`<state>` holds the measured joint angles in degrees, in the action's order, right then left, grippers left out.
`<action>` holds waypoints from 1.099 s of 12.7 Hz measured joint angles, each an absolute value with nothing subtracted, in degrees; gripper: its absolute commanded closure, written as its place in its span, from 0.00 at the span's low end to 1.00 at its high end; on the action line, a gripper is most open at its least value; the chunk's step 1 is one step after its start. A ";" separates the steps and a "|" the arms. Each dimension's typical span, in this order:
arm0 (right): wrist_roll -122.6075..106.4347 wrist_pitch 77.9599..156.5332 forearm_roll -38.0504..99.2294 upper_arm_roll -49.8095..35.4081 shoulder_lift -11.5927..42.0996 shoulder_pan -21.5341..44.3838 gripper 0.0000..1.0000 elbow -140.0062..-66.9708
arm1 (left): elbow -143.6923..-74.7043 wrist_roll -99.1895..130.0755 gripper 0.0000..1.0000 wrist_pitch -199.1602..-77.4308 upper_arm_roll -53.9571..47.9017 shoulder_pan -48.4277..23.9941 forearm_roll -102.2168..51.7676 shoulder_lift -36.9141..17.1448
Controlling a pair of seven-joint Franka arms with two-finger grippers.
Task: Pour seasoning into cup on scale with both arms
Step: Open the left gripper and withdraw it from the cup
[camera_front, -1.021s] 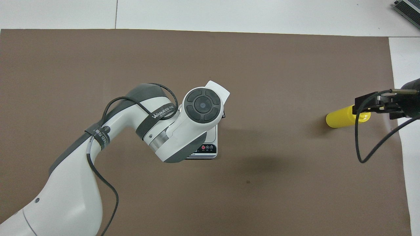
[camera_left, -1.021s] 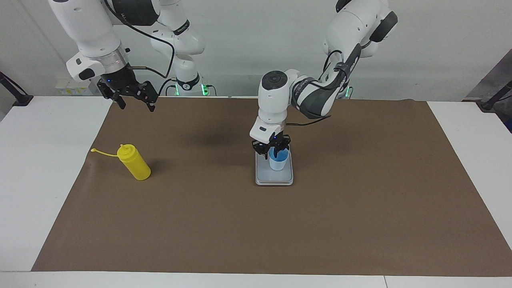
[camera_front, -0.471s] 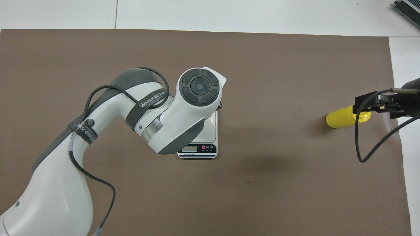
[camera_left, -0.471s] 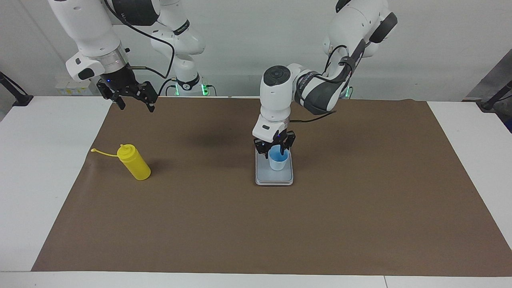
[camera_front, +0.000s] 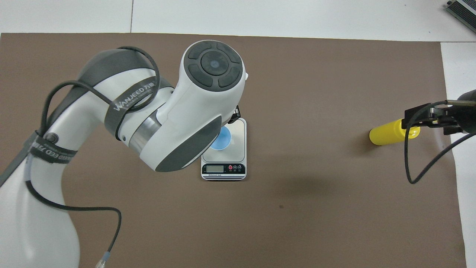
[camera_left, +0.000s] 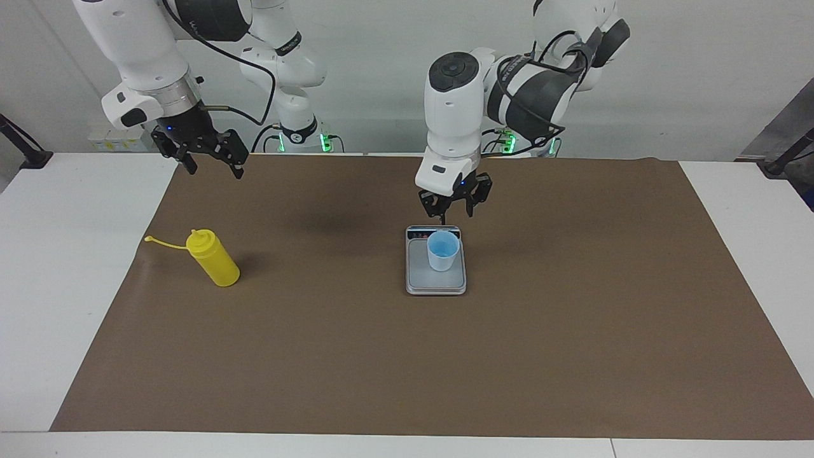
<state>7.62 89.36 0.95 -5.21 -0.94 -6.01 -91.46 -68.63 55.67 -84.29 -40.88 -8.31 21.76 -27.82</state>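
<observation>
Sitting upright on the scale (camera_left: 436, 278), the light blue cup (camera_left: 442, 250) shows just below centre in the facing view, on the part of the weighing plate close to the display strip. From overhead I see the cup (camera_front: 222, 139) half covered by the left arm's wrist, with the scale (camera_front: 224, 172) near the middle of the frame, its display at the lower edge.

My left gripper (camera_left: 455, 205) hangs in the air directly above the cup in the facing view, clear of its rim, fingers apart and holding nothing.

Over at the left of the facing view the yellow seasoning bottle (camera_left: 213, 257) stands on the brown mat (camera_left: 407, 356), its cap strap (camera_left: 164, 243) trailing toward the mat's edge. Overhead, the bottle (camera_front: 386, 133) sits at the right of the frame.

My right gripper (camera_left: 210, 152) waits in the upper left of the facing view, raised over the mat's corner, jaws spread wide and empty. Overhead, its dark fingers (camera_front: 420, 116) overlap the bottle's nozzle end, though the facing view shows it well above the bottle.
</observation>
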 measured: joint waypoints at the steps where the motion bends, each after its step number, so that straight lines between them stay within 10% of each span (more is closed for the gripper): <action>1: 7.62 89.36 0.95 -5.21 -0.95 -6.16 0.00 -91.50 | -66.65 53.10 0.39 -81.63 -40.84 -7.78 21.68 -27.78; 14: -30.93 113.88 12.83 -4.50 -10.55 -22.65 0.00 -118.92 | -66.01 0.61 0.39 -72.09 -2.81 -2.29 1.54 -12.55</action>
<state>-30.93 113.88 12.83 -4.50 -10.55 -22.65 -118.92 -66.01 0.61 -72.09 -2.81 -2.29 1.54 -12.55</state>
